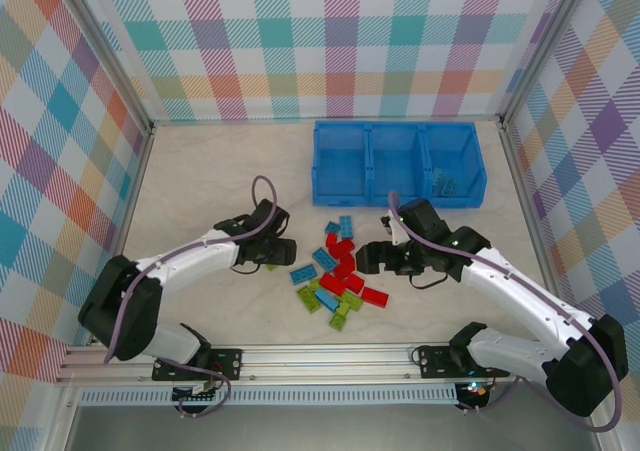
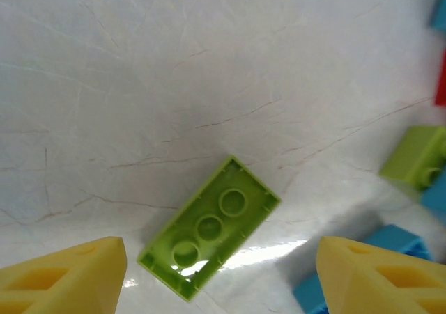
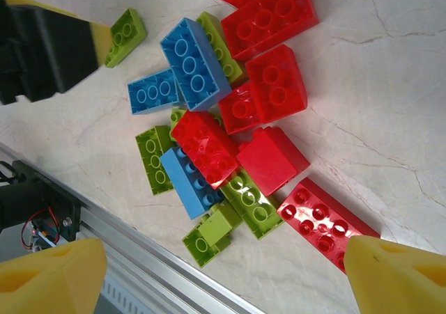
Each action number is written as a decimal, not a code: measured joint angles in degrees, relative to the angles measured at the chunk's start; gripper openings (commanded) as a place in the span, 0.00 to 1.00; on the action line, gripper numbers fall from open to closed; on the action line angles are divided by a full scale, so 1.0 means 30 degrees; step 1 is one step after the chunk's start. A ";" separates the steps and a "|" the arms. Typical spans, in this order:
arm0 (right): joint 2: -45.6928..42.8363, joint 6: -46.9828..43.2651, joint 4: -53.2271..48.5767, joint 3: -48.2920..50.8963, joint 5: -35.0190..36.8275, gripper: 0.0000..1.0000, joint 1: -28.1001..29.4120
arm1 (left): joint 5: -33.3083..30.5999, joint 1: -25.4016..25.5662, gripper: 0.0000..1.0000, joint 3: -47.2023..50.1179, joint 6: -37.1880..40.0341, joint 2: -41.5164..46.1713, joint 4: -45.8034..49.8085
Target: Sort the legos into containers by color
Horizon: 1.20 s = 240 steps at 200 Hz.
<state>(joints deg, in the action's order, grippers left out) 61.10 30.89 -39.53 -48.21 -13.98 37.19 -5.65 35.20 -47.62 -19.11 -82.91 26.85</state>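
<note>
Top external view: sorting has barely begun, and most bricks are not yet in the bin.

The blue bin [image 1: 345, 193] stands at the far side of the surface [image 1: 200, 171]. Its right compartment holds a few blue bricks [image 1: 445, 183], and the other two compartments look bare. The main pile of bricks [image 1: 340, 276], red, blue and green mixed and partly stacked, lies between the arms, its far end close to the bin. The left tool [image 2: 219, 251] hangs with its fingers wide, and one green brick [image 2: 212, 223] lies flat on the surface between them, touched by neither. The right tool [image 3: 219, 255] is also spread wide and carries nothing, poised just right of the pile. By my reckoning, all the reds, all the greens and several blues are left to move.
</note>
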 measured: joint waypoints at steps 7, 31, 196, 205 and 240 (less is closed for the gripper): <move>0.0015 -0.0007 -0.0015 -0.0109 0.0000 0.89 0.0015 | -0.0044 -0.0007 0.78 -0.0124 0.0393 -0.0415 0.0102; -0.0007 -0.0007 -0.0058 -0.0379 0.0007 0.90 0.0066 | 0.0211 -0.0022 0.77 -0.0911 0.1311 -0.1829 0.0568; -0.0401 0.0066 -0.0517 -0.0750 0.0874 0.92 0.0707 | 0.1690 0.0801 0.31 -0.5632 0.0313 -0.1698 0.1151; -0.0729 0.0087 -0.0364 -0.0750 0.1064 0.92 0.0729 | 0.1676 0.1384 0.31 -0.7453 0.0321 -0.1938 0.0976; -0.1865 0.0495 0.0102 -0.0743 0.1982 0.92 0.0721 | 0.0517 0.2295 0.28 -1.3690 0.0947 -0.5464 -0.0729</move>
<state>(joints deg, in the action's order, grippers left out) 55.51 32.38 -39.22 -50.43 -8.03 39.35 -4.10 42.09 -88.68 -16.27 -99.31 24.67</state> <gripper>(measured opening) 0.921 0.305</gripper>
